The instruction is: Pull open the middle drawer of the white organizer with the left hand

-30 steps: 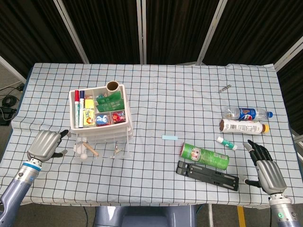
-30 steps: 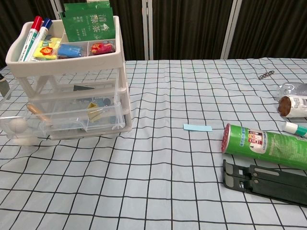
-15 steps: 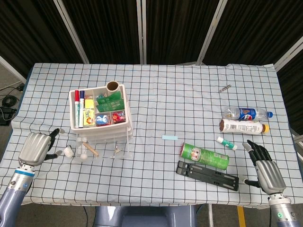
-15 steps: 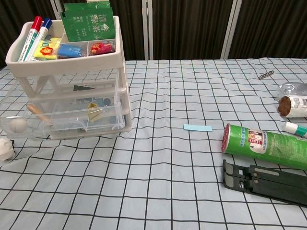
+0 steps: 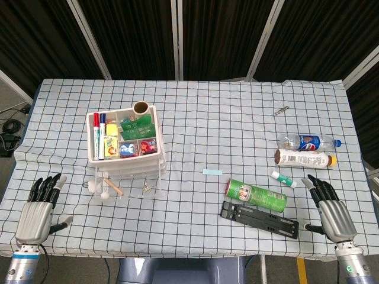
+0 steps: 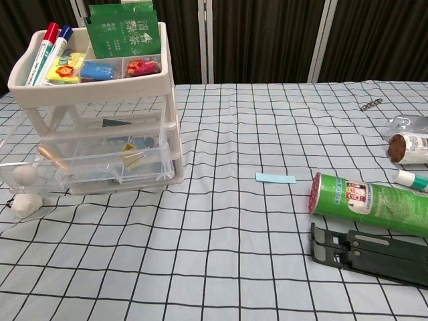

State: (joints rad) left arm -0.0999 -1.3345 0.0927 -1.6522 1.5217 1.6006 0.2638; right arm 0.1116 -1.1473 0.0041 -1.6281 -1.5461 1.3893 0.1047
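The white organizer (image 5: 125, 155) (image 6: 100, 100) stands at the table's left, its top tray full of markers and packets. One clear drawer (image 6: 83, 170) (image 5: 121, 184) sticks out toward the table's front edge, holding a white ball, a wooden stick and a yellow clip. My left hand (image 5: 37, 208) lies well left of the drawer near the front edge, fingers spread, holding nothing; the chest view does not show it. My right hand (image 5: 330, 212) rests open at the front right.
A small white lump (image 6: 25, 204) (image 5: 90, 187) lies beside the drawer's front corner. A green can (image 5: 256, 196), a black stand (image 5: 259, 218), a blue slip (image 5: 212, 172) and two bottles (image 5: 305, 150) lie to the right.
My left hand drew back from the drawer front toward the table's near-left corner and spread its fingers. The small white lump shifted beside the drawer. The right hand barely moved.
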